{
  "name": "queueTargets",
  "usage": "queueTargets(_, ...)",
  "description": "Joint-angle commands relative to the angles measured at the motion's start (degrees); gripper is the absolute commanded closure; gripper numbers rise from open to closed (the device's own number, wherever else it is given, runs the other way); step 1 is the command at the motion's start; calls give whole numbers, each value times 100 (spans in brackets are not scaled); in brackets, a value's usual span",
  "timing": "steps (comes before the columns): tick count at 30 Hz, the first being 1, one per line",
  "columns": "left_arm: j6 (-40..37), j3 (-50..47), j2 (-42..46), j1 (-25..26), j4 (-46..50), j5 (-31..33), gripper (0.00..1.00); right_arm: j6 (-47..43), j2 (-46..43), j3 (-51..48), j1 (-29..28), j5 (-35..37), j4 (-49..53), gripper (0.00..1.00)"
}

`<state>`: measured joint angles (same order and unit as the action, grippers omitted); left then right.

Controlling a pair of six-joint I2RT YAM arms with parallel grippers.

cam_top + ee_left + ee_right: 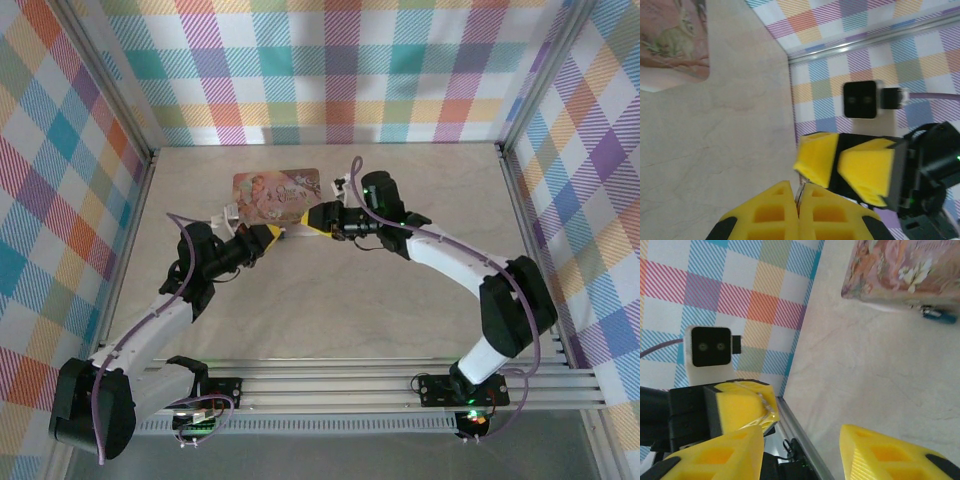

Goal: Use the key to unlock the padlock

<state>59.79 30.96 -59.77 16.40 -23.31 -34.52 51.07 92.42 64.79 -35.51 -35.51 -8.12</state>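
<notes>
While left gripper (799,195) pinches a thin metal piece (767,404), probably the key, spread right gripper (801,434) faces it for handover.

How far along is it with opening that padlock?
Done: the left gripper is shut on a thin metal piece, likely the key. In hand: the open right gripper faces it beside the pink tin, perhaps to take it over. Left: fitting it into the lock and turning; not begun.
</notes>
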Motion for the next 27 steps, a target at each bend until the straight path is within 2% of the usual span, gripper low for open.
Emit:
queueTargets(1,252,162,-43,73,-698,-238,100,508,120,290,-149,-269,-544,61)
queueTargets(4,192,284,-84,109,-678,-364,100,666,253,352,-185,-353,-709,65)
queueTargets(11,182,282,-145,153,-701,-374,100,804,409,480,-253,-470,-954,66)
queueTargets(19,176,269,-131,161,-649,-341,100,922,550,507,-291,-678,-1230,89)
queueTargets(21,165,275,-136,161,-640,-345,100,942,579,525,-316,-735,-1270,90)
queueTargets(25,165,288,-149,161,-635,-336,100,957,627,525,-334,-869,-1346,86)
queueTargets(27,145,311,-154,161,-606,-329,100,979,655,513,-337,-946,-1462,89)
